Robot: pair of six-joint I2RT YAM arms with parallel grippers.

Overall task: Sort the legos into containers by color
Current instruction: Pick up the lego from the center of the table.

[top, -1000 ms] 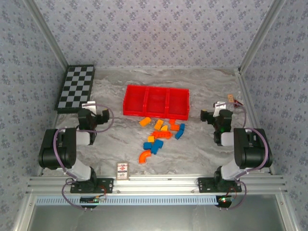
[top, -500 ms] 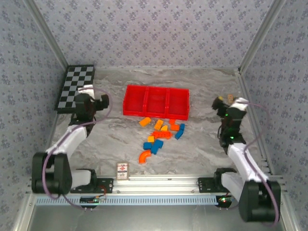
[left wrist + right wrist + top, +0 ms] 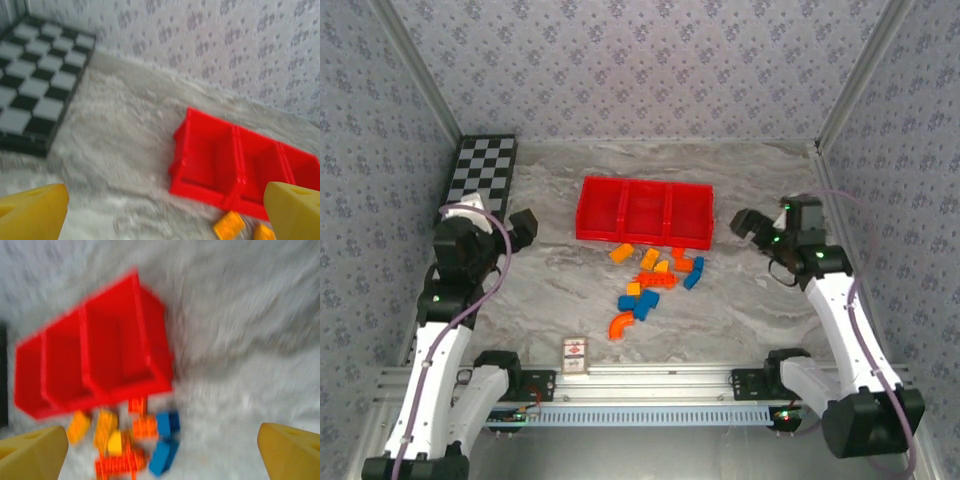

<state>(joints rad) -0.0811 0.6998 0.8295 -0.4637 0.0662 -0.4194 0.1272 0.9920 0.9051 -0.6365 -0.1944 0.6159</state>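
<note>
The legos (image 3: 655, 280) lie in a loose bunch on the desk (image 3: 560, 300), about halfway between the left fingers (image 3: 30, 212) and the right fingers (image 3: 292, 452), and well apart from both. Both pairs of fingers are spread wide open and hold nothing. Just past the bunch, a bit farther out from the arm bases, sits the red tray (image 3: 582, 212) with its three containers, and I see no brick inside any of them. The bricks look small, hard and very light, so I think they will not bend or break. Their sides look smooth and shiny, so a brick may slip or pop out if the fingers pinch only a corner. The best spot to hold one is probably across its two flat sides, near the middle. The curved orange brick (image 3: 619, 324) lies by itself at the edge of the bunch nearest the arms, with room around it for the fingers, so it looks easy to take, flat face to flat face. The blue brick (image 3: 693, 273) on the side of the right fingers also has room. The bricks in the middle touch each other, so fingers coming down there may push the neighbours away.
</note>
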